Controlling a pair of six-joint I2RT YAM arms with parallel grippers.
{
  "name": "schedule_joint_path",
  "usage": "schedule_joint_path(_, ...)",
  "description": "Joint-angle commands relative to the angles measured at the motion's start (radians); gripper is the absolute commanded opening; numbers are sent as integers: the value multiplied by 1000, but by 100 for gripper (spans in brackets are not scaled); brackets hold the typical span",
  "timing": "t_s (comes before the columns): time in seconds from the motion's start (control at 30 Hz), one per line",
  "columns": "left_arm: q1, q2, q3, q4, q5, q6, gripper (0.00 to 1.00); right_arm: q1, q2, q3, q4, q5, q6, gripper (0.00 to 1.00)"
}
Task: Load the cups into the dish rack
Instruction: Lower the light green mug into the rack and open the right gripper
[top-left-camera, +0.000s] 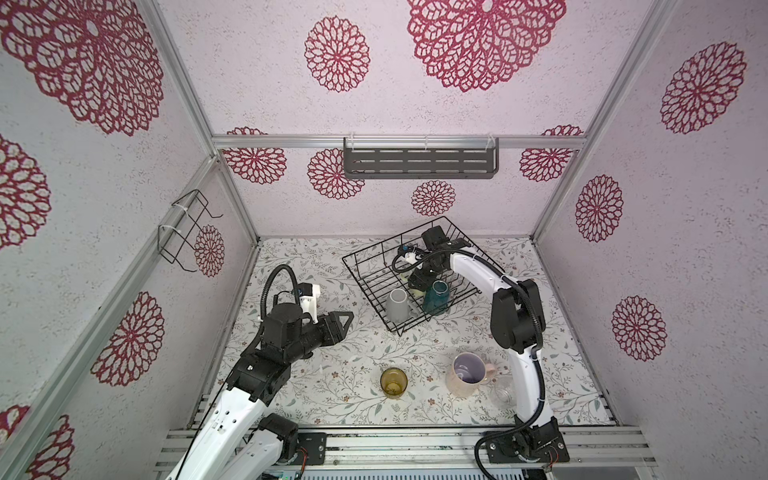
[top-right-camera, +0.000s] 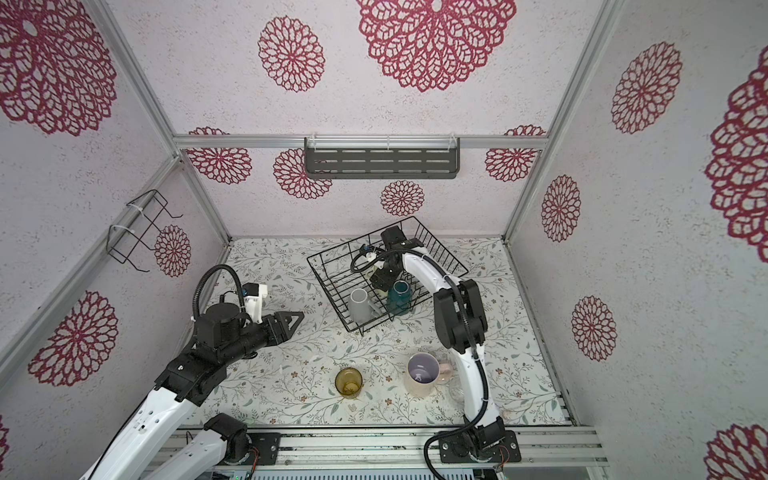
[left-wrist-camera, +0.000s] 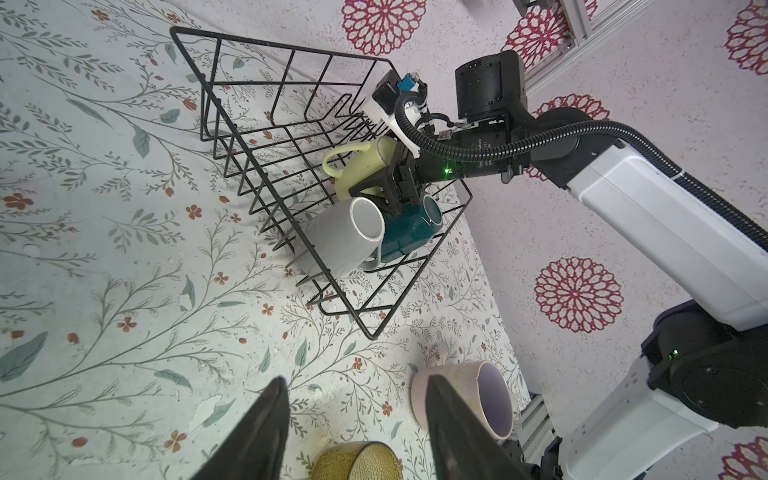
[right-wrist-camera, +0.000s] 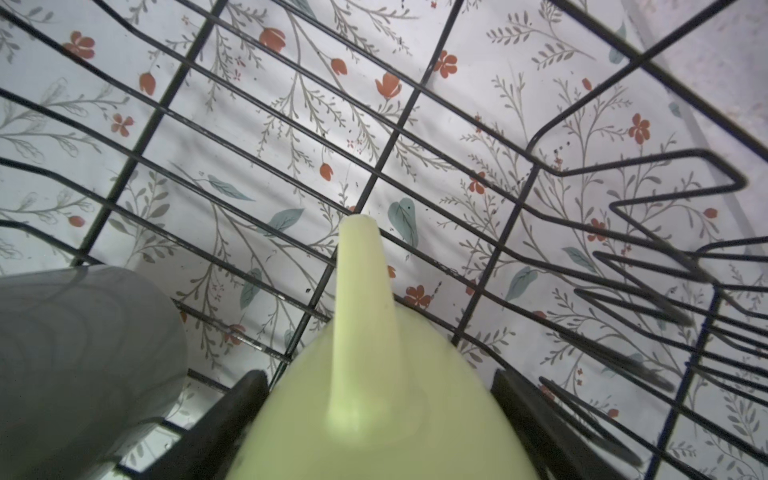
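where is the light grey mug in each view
Top view: light grey mug in the dish rack's near corner, left of the dark teal mug.
Top view: same corner.
Left wrist: inside the rack, beside the teal mug.
Right wrist: blurred grey bulk beside the pale yellow-green mug.
Shared landmark: the black wire rack, in all four views.

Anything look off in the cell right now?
Two things. The dish rack sits turned diagonally to the table edges rather than square with them. The floral table cover has white patches toward the front that look scuffed or peeled. No spills or breakage show.
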Motion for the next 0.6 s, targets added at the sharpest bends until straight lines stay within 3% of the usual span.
schedule_joint_path(0.0, 10, -10, 25, -7, -4, -2, 61, -21, -73, 0, -29, 48, -19, 88)
schedule_joint_path(0.27, 11, -42, 19, -30, -17, -5, 68, -22, -102, 5, -76, 105, -2, 90)
schedule_joint_path(0.57, 10, -68, 24, -52, -21, -7, 69, -22, -122, 42, -110, 76, 56, 88)
